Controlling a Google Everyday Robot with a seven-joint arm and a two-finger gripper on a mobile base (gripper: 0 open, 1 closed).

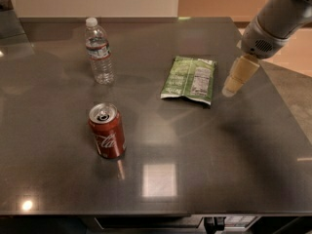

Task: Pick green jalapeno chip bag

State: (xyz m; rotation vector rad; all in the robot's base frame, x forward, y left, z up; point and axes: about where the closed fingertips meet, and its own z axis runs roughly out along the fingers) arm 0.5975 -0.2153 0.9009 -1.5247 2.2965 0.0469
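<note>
Crinkly green foil jalapeno chip bag (189, 79) lies flat on dark grey tabletop (195, 145), right of centre. My cream-coloured gripper (233, 84) hangs just right of it, not touching, probably lining up grasp. Released or clenched: cannot tell.

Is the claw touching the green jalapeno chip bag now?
Apart. In the camera view the claw hangs beside the green jalapeno chip bag, and a strip of dark table shows between them.

Your light is dim and overhead: square glare near the front of the dark table (253, 169), faint shadow under the gripper (228, 90) hovering just right of the chip bag (189, 79).
</note>
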